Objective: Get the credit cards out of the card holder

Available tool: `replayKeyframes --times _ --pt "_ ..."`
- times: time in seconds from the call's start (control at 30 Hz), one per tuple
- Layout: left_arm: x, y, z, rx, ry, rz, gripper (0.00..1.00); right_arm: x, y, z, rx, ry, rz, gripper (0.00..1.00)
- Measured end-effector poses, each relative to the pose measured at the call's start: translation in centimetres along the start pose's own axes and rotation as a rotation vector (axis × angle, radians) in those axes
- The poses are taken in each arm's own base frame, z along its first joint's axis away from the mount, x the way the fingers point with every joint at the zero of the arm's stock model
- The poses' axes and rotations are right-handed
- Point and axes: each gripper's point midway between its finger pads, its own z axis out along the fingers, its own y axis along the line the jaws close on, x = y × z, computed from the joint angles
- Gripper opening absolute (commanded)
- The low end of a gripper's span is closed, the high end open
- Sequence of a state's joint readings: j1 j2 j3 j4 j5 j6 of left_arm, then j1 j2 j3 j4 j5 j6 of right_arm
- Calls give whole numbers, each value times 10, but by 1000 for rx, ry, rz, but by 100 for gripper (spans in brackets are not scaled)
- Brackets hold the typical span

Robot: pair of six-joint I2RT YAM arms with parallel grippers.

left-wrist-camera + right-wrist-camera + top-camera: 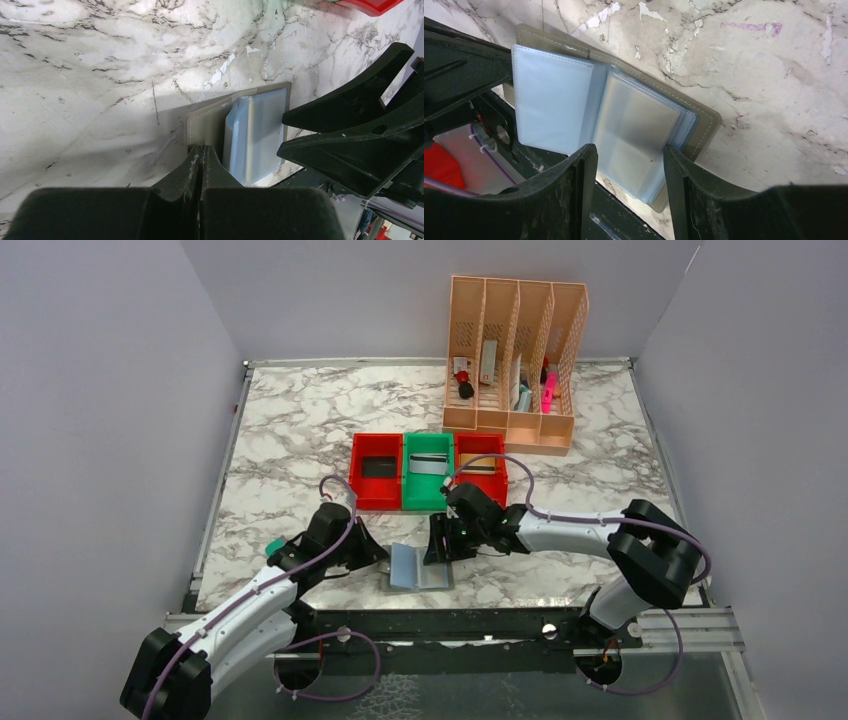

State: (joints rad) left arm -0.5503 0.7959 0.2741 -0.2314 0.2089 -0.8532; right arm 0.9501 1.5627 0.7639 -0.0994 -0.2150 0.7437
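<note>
**Card holder [418, 568], open flat at the table's near edge; pockets appear empty.**
Left gripper [201, 150] closed, gripping holder's left cover edge; right gripper [630, 150] half open, holding nothing, over the pockets. Beyond, 1 per bin [376, 502]: black card [380, 467], silver card [429, 462], gold card [480, 468]. Removal looks complete; next likely calls for withdrawing both arms.
</note>
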Motion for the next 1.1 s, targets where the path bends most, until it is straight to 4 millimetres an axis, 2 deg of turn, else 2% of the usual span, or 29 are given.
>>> replayKeyframes --times 0.8,1.1 --pt "1 0 0 0 1 -4 0 -5 14 -2 -46 12 -18 54" --pt "0 0 0 2 0 -6 0 -6 6 1 -2 5 -11 56"
